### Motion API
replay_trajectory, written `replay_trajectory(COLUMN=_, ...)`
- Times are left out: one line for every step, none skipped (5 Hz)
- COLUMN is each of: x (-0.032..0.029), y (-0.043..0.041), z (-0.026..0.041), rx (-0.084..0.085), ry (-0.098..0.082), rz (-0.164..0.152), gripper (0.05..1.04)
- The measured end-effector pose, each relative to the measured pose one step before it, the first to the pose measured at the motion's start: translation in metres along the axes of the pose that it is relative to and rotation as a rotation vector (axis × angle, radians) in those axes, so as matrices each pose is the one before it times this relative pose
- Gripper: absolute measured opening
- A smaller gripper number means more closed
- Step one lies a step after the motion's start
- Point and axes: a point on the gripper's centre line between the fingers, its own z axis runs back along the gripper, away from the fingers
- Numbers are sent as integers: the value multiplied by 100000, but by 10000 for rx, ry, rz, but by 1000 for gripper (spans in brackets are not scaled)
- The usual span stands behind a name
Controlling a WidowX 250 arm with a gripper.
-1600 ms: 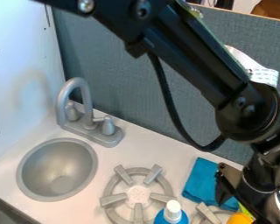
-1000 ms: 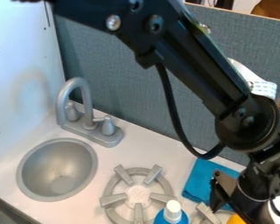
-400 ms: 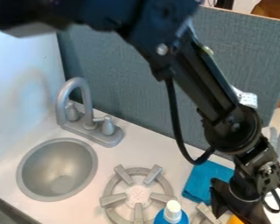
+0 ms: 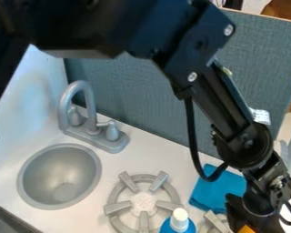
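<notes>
Left of the tool point(image 4: 255, 215) in view lay a gray burner point(image 4: 143, 217), a blue cloth point(image 4: 212, 196) closer in, and a white-capped bottle point(image 4: 179, 222). An orange item point(image 4: 246, 229) showed right at the tool; whether it was grasped could not be told.

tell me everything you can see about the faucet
The faucet is plain grey, perhaps painted plastic or metal. Its tall spout arches up and bends back down, with a stubby handle on either side, all on one long, rounded base plate. It stands upright on the white counter beside the round sink; nothing else appears to touch it.
</notes>
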Motion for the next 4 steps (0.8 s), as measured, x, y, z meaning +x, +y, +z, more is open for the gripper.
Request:
replay_trajectory(x=123, y=-207, z=-497, rx=-118, ry=3, rz=-86, gripper=1011)
replay_trajectory(x=-255, y=162, z=-1399, rx=57, ry=409, rz=-77, gripper=975)
replay_trajectory(x=-269, y=421, z=-1059, rx=203, ry=310, rz=128, gripper=742)
replay_trajectory(x=-193, y=72, z=-15, rx=-15, ry=2, rz=73, gripper=618)
